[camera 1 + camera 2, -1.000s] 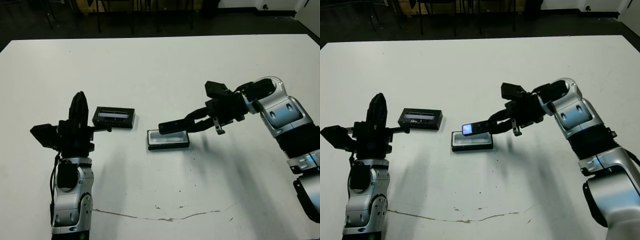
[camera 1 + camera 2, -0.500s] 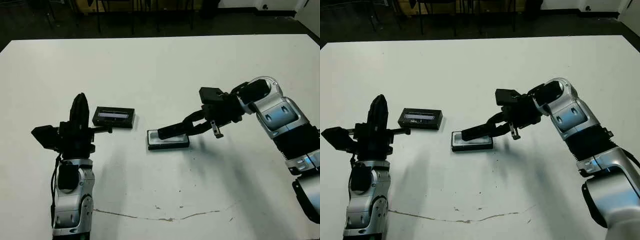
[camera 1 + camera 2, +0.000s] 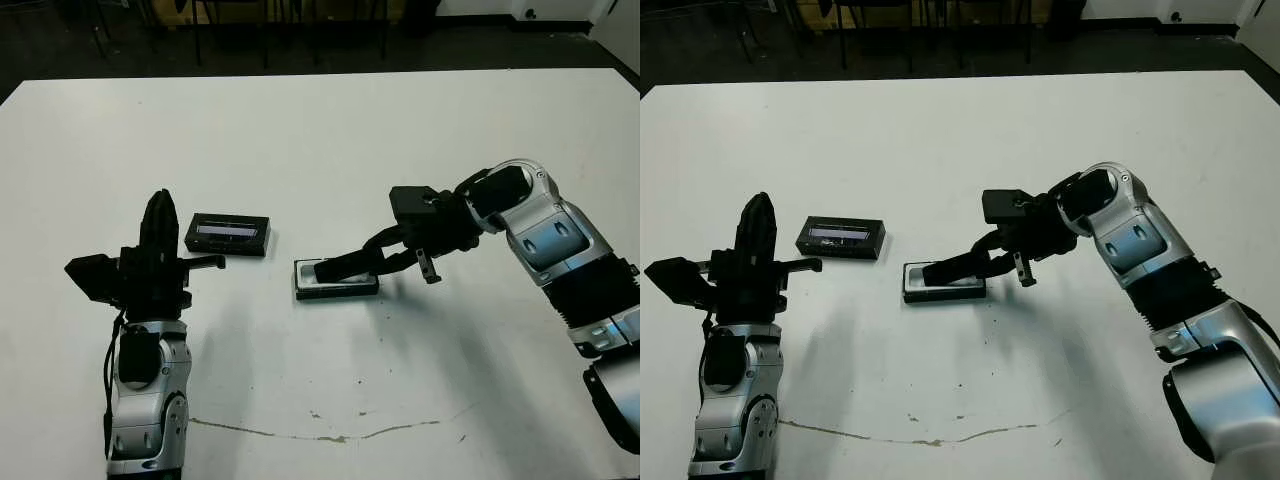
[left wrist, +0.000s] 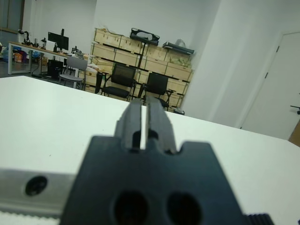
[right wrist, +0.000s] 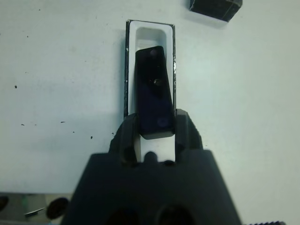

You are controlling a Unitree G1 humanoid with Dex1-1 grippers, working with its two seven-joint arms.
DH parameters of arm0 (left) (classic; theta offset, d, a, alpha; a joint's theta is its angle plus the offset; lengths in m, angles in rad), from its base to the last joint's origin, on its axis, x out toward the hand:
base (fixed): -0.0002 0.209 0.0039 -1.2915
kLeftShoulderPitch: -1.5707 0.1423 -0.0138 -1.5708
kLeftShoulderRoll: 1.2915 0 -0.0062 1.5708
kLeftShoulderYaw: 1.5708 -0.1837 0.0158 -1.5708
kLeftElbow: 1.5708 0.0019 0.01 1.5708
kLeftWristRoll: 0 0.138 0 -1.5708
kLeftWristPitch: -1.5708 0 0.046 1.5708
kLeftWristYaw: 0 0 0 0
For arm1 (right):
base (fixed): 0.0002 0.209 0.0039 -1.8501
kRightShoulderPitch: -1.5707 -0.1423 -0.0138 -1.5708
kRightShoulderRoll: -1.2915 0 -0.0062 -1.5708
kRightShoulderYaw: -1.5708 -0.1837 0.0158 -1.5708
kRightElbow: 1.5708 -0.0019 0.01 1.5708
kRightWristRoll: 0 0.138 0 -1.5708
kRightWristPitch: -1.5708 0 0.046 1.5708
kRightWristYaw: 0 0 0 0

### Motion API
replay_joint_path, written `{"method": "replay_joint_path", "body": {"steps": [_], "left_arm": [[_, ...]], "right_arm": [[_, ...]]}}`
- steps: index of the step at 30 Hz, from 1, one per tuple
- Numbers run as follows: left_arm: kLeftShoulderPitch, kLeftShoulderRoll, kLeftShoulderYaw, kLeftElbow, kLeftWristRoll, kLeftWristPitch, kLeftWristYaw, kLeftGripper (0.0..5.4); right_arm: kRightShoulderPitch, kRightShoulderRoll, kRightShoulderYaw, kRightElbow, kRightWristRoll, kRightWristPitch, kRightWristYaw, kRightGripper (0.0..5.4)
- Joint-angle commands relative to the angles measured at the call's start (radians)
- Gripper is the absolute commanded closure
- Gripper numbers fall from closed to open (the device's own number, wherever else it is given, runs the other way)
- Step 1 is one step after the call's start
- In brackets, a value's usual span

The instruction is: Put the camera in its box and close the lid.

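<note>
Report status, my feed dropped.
Right gripper holds camera over box. Left gripper shut, empty. Lid aside, path clear.

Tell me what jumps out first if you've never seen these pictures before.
The right gripper stands out, holding the black camera slanted into the white-lined box at mid-table. To the box's left lies the striped lid, beside the raised left gripper, which holds nothing.

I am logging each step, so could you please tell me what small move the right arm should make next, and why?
Probably lower a little more, then open. The right claw holds the flat black camera tilted over the white-lined black tray, far end dipping inside, not yet flat. The striped black lid waits nearby.
</note>
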Motion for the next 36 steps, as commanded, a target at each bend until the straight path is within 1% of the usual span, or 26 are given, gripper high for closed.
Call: {"method": "replay_joint_path", "body": {"steps": [1, 5, 10, 14, 16, 21, 25, 30, 34, 36], "left_arm": [[0.016, 0.000, 0.002, 0.006, 0.008, 0.002, 0.009, 5.40], [0.017, -0.002, 0.001, 0.005, -0.001, 0.005, 0.005, 5.40], [0.019, -0.001, -0.003, 0.007, 0.016, -0.002, 0.009, 5.40], [0.020, -0.001, -0.005, 0.010, 0.021, -0.007, 0.007, 5.40], [0.020, -0.003, -0.006, 0.009, 0.022, -0.005, 0.009, 5.40], [0.021, 0.000, -0.006, 0.016, 0.023, -0.016, 0.003, 5.40], [0.023, -0.001, -0.007, 0.014, 0.029, -0.016, 0.009, 5.40], [0.022, 0.000, -0.006, 0.014, 0.034, -0.015, 0.010, 5.40], [0.019, 0.000, -0.005, 0.018, 0.029, -0.018, 0.007, 5.40], [0.018, -0.001, -0.005, 0.018, 0.022, -0.015, 0.004, 5.40]], "right_arm": [[0.000, 0.013, 0.015, 0.016, -0.003, 0.012, 0.007, 4.92], [-0.004, 0.018, 0.030, 0.011, -0.020, 0.024, 0.001, 4.92], [-0.015, 0.035, 0.049, 0.019, -0.025, 0.040, 0.016, 4.92], [-0.023, 0.051, 0.066, 0.024, -0.037, 0.024, 0.013, 4.92], [-0.024, 0.060, 0.067, 0.025, -0.036, 0.036, 0.010, 4.92], [-0.027, 0.082, 0.064, 0.041, -0.024, 0.008, 0.014, 4.92], [-0.037, 0.100, 0.068, 0.056, -0.021, 0.031, 0.023, 4.92], [-0.043, 0.104, 0.072, 0.055, -0.021, 0.045, 0.031, 4.92], [-0.038, 0.100, 0.067, 0.051, -0.021, 0.022, 0.030, 4.92], [-0.040, 0.097, 0.065, 0.052, -0.019, 0.028, 0.033, 4.92]]}}
